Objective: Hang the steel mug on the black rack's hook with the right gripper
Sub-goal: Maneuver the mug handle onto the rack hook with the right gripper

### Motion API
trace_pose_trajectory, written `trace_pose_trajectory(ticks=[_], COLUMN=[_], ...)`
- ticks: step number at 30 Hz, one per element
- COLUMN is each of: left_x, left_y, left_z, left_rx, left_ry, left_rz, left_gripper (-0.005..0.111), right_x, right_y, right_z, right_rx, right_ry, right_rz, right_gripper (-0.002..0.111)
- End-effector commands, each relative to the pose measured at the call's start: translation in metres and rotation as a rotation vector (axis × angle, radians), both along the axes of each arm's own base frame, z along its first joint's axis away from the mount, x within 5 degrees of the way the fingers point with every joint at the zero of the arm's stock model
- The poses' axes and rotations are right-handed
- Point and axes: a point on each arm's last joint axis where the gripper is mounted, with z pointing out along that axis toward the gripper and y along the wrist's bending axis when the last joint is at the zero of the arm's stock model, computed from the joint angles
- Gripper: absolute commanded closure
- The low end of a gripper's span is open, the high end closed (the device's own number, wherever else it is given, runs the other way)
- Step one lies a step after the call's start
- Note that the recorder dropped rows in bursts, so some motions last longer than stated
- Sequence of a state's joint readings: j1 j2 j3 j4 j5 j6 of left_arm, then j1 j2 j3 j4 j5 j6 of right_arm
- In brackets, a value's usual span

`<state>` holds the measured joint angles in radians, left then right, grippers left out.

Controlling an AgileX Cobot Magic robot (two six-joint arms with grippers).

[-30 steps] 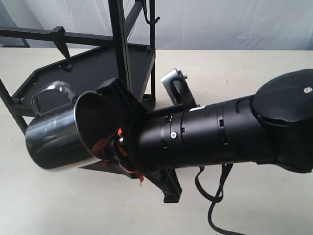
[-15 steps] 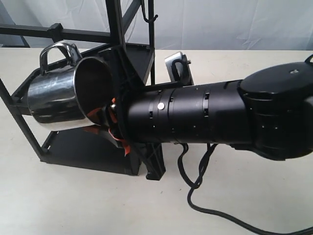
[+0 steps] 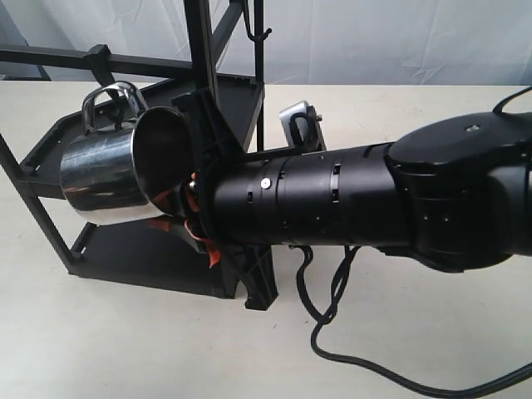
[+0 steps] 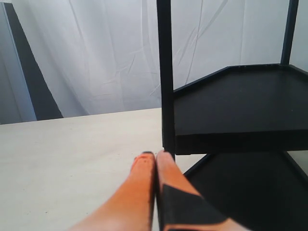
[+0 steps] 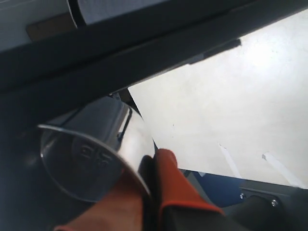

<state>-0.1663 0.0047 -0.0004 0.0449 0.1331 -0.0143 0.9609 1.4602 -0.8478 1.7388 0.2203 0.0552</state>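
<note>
The steel mug [image 3: 104,179] hangs on its side in the air beside the black rack [image 3: 205,75], mouth toward the arm and looped handle [image 3: 110,98] on top. My right gripper [image 3: 188,214] is shut on the mug's rim, one orange pad inside and one outside. The hook [image 3: 98,53] shows its blocky base on the horizontal bar, just above the handle; I cannot tell whether the peg is inside the loop. The right wrist view shows the mug [image 5: 84,161] pinched in the right gripper [image 5: 151,168]. My left gripper [image 4: 155,157] is shut and empty, next to a rack post [image 4: 165,82].
A thin wire hook [image 3: 258,33] hangs at the rack's upper right. The rack's two shelves [image 3: 158,112] lie behind and below the mug. A black cable [image 3: 366,366] loops on the table under the right arm. White curtain behind.
The right gripper has moved the mug level toward the horizontal bar, then shifted it slightly right. The handle now stands under the hook's base.
</note>
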Motion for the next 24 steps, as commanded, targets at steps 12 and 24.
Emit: trace_pose_trajectory(ticks=[12, 24], left_x=[0.000, 0.000], left_y=[0.000, 0.000], left_z=[0.001, 0.001], left_rx=[-0.003, -0.003], left_ry=[-0.009, -0.009], left_rz=[-0.005, -0.005], left_gripper=[0.105, 0.105], right_x=[-0.004, -0.023], right_y=[0.001, 0.017], right_z=[0.000, 0.006], right_rx=[-0.082, -0.120], right_ry=[-0.161, -0.273], right_rz=[0.143, 0.155], right_gripper=[0.109, 0.109])
